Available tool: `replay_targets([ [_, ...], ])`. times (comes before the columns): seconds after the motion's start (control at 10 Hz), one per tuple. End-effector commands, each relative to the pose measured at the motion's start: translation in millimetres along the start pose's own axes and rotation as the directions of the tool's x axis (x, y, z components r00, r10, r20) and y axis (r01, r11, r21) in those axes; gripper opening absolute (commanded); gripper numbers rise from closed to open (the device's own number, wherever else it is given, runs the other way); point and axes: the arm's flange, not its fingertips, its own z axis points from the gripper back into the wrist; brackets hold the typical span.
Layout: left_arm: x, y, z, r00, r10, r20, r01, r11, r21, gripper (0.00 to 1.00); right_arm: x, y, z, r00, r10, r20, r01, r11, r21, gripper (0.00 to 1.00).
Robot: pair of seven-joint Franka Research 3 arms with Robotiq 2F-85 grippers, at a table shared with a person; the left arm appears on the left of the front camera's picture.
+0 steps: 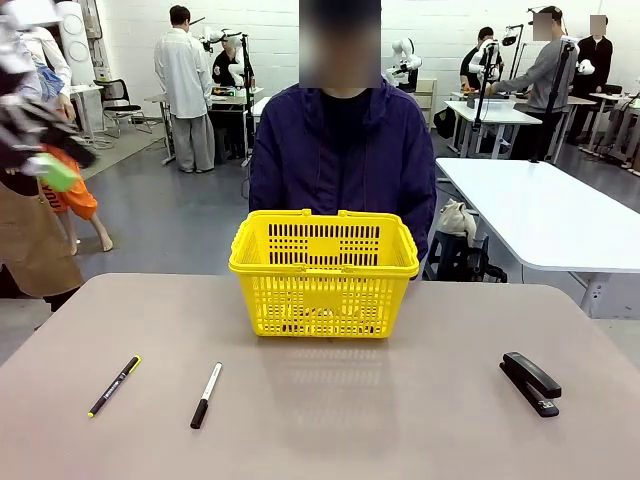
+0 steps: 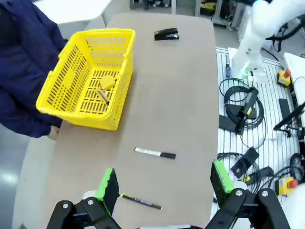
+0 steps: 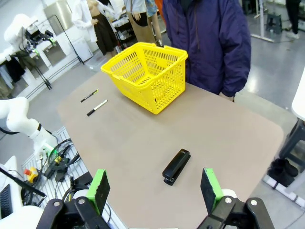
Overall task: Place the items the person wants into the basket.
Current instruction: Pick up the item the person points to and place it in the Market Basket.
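Left claw point(image 2: 164, 180) wide open — right claw point(image 3: 155, 185) too, both empty.

2 yellow items point(image 2: 107, 82) in basket point(image 2: 102, 34) too small to ID, pen point(image 1: 114, 386) & marker point(image 1: 206, 395) print unreadable

Bright yellow lattice-sided basket point(image 1: 323, 290); black stapler point(image 1: 531, 383); person point(image 1: 340, 160) in navy-purple; grey-beige table point(image 1: 350, 425).

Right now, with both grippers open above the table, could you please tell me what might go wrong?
The black pen with yellow clip and white-and-black marker lie nearest the left gripper; it might grab one by mistake. The black stapler lies flat before the right gripper and could slip from a poor pinch.
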Motion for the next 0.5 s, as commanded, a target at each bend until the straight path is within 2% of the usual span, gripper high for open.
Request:
replay_targets([
  [0.0, -44.9, 26.8, 9.1, 0.996, 0.031, 0.086, -0.031, 1.0, -0.006, 1.0, 2.9, -1.1, -0.7, 0.999, 0.012, 0.034, -0.012, 1.0, 0.012, 1.0],
  [0.2, -95.3, 30.0, 21.2, 0.983, 0.072, 0.171, -0.07, 0.997, -0.018, 1.0, 2.9, -1.1, -0.7, 0.999, 0.012, 0.034, -0.012, 1.0, 0.012, 1.0],
  [0.4, -117.9, 20.8, 25.0, 0.981, 0.104, 0.165, -0.103, 0.995, -0.016, 1.0, 2.9, -1.1, -0.7, 0.999, 0.012, 0.034, -0.012, 1.0, 0.012, 1.0],
])
